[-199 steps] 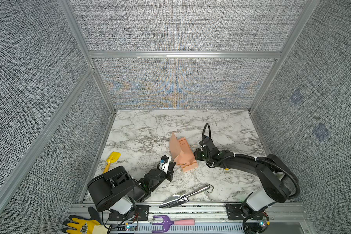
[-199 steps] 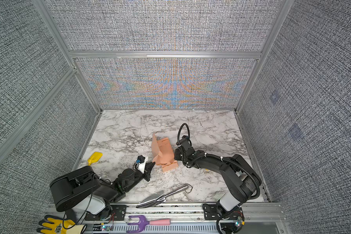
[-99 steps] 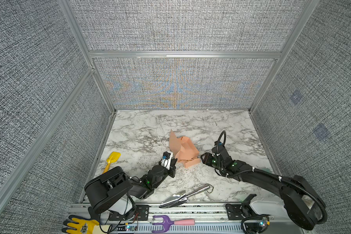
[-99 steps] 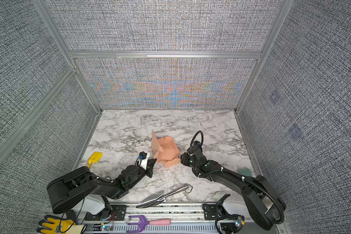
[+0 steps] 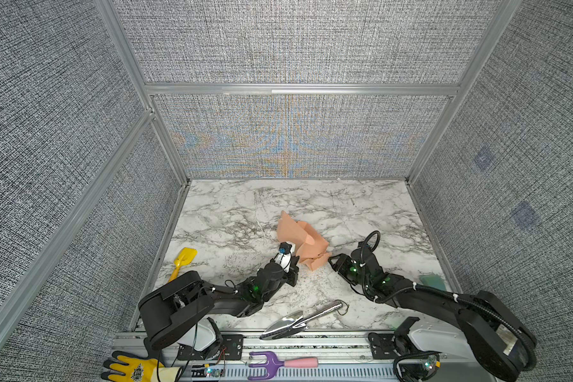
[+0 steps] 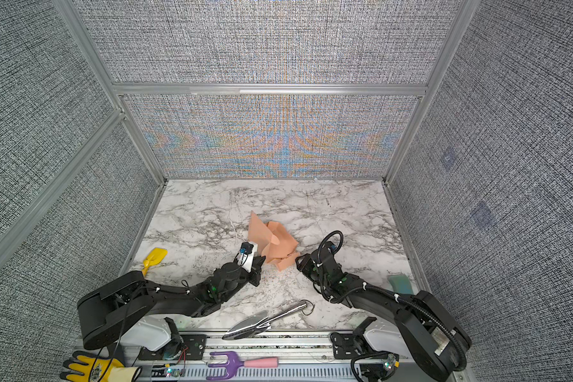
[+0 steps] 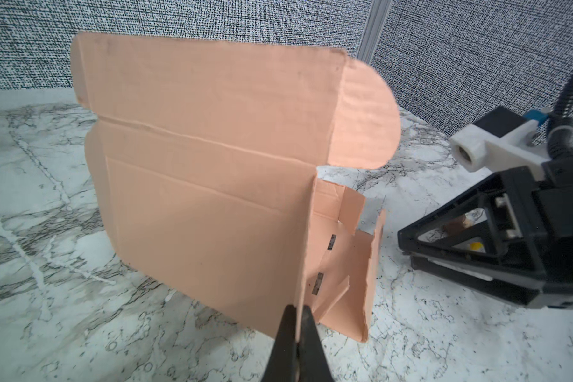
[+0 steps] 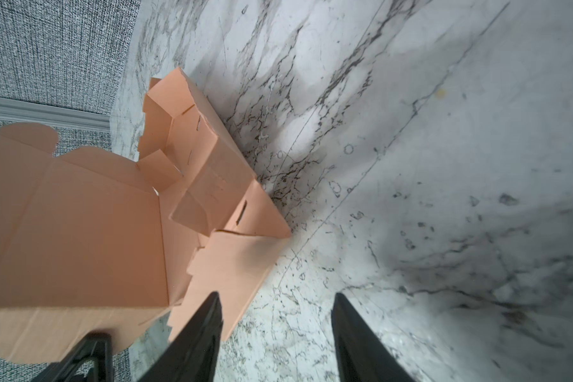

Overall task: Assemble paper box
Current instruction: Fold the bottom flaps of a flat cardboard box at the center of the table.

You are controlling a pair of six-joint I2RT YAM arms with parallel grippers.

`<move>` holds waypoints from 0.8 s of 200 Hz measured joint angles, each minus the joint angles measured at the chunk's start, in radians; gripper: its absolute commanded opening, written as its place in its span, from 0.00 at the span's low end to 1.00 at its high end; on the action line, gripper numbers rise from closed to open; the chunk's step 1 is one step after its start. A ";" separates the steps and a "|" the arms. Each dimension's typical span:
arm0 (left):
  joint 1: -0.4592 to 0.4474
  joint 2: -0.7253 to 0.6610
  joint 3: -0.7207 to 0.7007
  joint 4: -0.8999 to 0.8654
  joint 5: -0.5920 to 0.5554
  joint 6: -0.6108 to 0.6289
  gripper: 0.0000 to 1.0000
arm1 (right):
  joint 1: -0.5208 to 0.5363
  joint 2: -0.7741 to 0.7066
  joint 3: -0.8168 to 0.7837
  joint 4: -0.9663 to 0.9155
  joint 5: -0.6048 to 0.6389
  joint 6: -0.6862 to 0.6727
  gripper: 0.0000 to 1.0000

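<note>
The paper box [image 5: 300,236] [image 6: 273,241] is a salmon-pink cardboard piece, partly folded, standing on the marble near the middle. One large panel [image 7: 205,185] stands upright with a rounded flap at its end. My left gripper [image 7: 296,312] [image 5: 293,261] is shut on the near edge of that panel. My right gripper [image 8: 275,299] [image 5: 332,261] is open just beside the box's low flap [image 8: 232,264], with only bare marble between its fingers. It also shows in the left wrist view as a black gripper [image 7: 406,244] a little away from the box.
A silver trowel [image 5: 298,320] lies near the front edge. A yellow scoop [image 5: 184,258] lies at the left wall and a green object [image 5: 432,282] at the right wall. A purple fork [image 5: 272,363] and a yellow glove [image 5: 129,370] lie on the front rail.
My right gripper has opened and drawn back from the box while its arm dropped low to the table. The left gripper has moved in to the box's edge.
</note>
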 measured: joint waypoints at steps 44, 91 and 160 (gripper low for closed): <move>-0.017 0.031 0.140 -0.178 -0.006 0.019 0.00 | -0.010 0.053 -0.043 0.172 -0.002 0.075 0.58; -0.021 0.080 0.233 -0.289 0.003 0.048 0.00 | -0.039 0.112 -0.094 0.347 -0.002 0.121 0.63; -0.023 0.142 0.325 -0.363 0.052 0.087 0.00 | -0.086 0.196 -0.105 0.554 -0.034 0.139 0.67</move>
